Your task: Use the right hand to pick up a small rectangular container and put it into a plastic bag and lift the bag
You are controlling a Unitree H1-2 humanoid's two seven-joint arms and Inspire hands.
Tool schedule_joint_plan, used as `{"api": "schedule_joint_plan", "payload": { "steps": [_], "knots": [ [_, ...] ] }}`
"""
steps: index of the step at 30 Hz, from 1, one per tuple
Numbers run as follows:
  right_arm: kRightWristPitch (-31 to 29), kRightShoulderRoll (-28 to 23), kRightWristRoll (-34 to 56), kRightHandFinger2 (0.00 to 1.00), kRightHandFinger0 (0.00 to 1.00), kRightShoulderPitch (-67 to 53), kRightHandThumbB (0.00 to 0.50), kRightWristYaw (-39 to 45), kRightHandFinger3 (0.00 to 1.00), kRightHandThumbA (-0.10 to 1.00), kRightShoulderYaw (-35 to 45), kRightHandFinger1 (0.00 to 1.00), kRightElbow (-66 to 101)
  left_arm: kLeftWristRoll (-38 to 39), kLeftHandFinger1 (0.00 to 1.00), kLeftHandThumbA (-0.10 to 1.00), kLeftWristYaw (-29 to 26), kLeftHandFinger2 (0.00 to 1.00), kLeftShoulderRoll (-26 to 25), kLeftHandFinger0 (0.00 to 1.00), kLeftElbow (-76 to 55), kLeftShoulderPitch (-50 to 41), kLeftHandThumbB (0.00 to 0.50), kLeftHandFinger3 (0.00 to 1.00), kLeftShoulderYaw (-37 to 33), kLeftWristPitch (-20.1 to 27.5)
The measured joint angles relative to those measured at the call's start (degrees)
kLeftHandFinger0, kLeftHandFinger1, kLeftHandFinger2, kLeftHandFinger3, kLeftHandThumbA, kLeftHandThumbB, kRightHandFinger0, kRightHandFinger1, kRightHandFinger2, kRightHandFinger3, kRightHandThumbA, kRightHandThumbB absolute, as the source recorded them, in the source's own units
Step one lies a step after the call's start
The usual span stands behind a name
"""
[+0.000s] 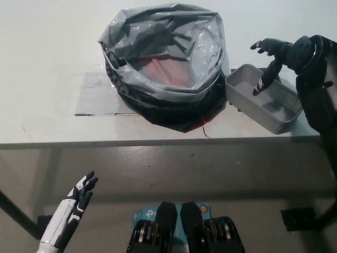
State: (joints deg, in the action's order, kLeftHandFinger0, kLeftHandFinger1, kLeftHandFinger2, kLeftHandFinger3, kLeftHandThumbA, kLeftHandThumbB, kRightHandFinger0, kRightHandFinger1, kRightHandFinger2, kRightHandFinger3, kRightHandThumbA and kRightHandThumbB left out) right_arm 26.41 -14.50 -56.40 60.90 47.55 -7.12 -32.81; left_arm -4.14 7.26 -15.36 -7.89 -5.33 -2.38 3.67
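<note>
Fingers (269,74) of my black right hand (279,52) are spread apart and hold nothing, hanging over the far end of the small grey container (266,99), one reaching down inside it. That container sits on the pale surface (47,68) just beside the open plastic bag (166,63), to the bag's right and close up against it. My white left hand (79,197) rests low, below the surface's near edge, fingers apart and empty.

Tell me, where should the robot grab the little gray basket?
Probably by a long side wall of the gray basket, coming from above. It sits open-topped on the table, with its rim exposed, and the open right hand hovers over its far end.
</note>
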Motion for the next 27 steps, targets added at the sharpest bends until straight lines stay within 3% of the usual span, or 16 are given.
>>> {"api": "schedule_joint_plan", "payload": {
  "steps": [8, 27],
  "knots": [
    [0.0, 0.8, -1.0, 1.00, 1.00, 0.0, 0.495, 0.4, 1.00, 1.00, 0.5, 1.00, -0.3, 0.0, 1.00, 1.00, 0.0, 1.00, 0.0, 1.00, 0.0, -0.4, 0.209, 1.00, 0.0, 0.0],
    [0.0, 3.4, -0.4, 1.00, 1.00, 0.0, 0.498, 1.7, 1.00, 1.00, 6.7, 1.00, 0.6, 0.0, 1.00, 1.00, 0.0, 1.00, 0.0, 1.00, -0.5, -0.7, 0.223, 1.00, 0.1, 0.0]
  ]
}}
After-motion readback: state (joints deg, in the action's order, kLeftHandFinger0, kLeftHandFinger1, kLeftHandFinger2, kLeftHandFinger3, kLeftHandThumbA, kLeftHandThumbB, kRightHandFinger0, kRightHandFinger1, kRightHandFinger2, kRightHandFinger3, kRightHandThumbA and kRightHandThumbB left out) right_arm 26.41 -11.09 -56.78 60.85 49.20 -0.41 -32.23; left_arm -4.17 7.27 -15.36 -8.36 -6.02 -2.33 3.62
